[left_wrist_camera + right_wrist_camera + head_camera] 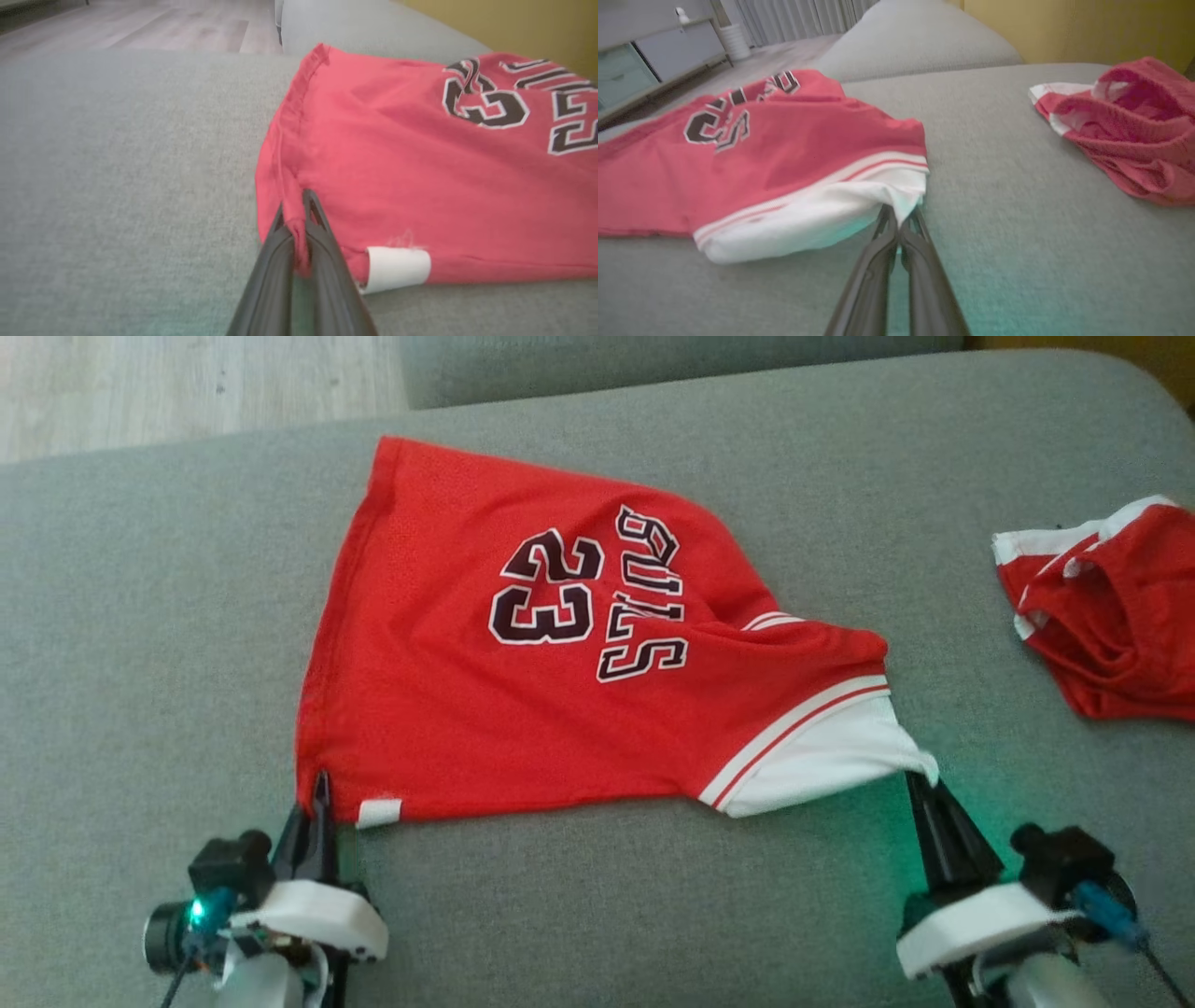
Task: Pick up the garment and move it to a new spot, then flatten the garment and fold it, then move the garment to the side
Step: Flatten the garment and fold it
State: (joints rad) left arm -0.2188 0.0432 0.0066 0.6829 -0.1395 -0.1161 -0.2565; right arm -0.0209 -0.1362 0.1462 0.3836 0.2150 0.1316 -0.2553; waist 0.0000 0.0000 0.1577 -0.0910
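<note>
Soft, light and probably slippery, the red jersey (448,728) lies centred on the grey sofa (140,616), best held by its near corners, where the left gripper (322,789) and right gripper (920,782) each pinch the cloth.

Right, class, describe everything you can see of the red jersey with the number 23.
The jersey is red mesh-like cloth with black, white-edged "23" and "BULLS" lettering, a white striped band at one end and a small white tag on its near hem. It lies spread but wrinkled on the grey cushion. The left gripper pinches its near left corner; the right gripper pinches the white corner.
</note>
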